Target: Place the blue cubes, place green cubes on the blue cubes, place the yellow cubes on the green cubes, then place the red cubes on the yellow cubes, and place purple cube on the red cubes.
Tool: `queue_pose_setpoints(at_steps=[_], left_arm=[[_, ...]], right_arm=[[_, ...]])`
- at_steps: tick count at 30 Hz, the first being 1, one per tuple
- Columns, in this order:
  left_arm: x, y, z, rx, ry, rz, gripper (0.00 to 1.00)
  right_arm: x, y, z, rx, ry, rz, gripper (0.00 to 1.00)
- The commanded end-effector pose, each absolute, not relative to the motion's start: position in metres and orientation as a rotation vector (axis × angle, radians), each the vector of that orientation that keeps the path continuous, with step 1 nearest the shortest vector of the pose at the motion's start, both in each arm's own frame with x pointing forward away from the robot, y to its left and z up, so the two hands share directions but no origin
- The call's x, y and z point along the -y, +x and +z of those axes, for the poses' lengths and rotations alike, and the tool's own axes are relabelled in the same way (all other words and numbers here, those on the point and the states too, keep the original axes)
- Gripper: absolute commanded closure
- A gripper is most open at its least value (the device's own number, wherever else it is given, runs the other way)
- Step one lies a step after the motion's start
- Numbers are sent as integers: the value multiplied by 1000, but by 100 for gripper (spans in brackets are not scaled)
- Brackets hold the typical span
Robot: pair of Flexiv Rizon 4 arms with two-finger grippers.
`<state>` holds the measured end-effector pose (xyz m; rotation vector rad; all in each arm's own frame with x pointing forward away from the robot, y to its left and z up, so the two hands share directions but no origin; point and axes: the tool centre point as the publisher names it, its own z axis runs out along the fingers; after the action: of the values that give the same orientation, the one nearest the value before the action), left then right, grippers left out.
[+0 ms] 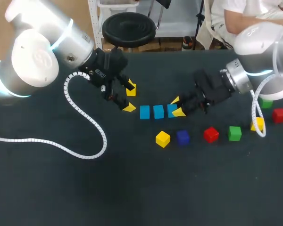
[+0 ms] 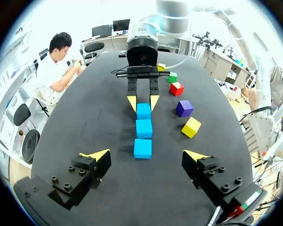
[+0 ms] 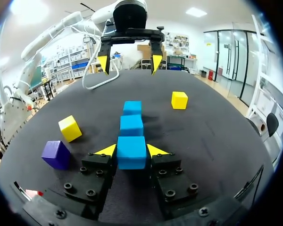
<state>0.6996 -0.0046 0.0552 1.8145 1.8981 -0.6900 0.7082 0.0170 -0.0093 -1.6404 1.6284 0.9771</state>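
While right hand [image 3: 131, 150] clamps the end blue cube [image 3: 131, 154] | left hand [image 1: 130, 99] spread wide, holding nothing

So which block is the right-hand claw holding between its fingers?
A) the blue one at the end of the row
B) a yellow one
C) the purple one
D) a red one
A: the right gripper has the end blue cube between its fingers, with a yellow tip against each side of it.
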Motion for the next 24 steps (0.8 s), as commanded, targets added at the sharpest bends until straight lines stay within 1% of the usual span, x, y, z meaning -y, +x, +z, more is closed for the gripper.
queue_pose_setpoints(at_steps=[1,24], left_arm=[[3,699,55,-1894,1814,-690,0],[3,699,55,-1894,1814,-690,0]], right_arm=[[-19,711,-9,-1627,-1646,980,100],[-18,709,-10,-1627,-1626,984,100]])
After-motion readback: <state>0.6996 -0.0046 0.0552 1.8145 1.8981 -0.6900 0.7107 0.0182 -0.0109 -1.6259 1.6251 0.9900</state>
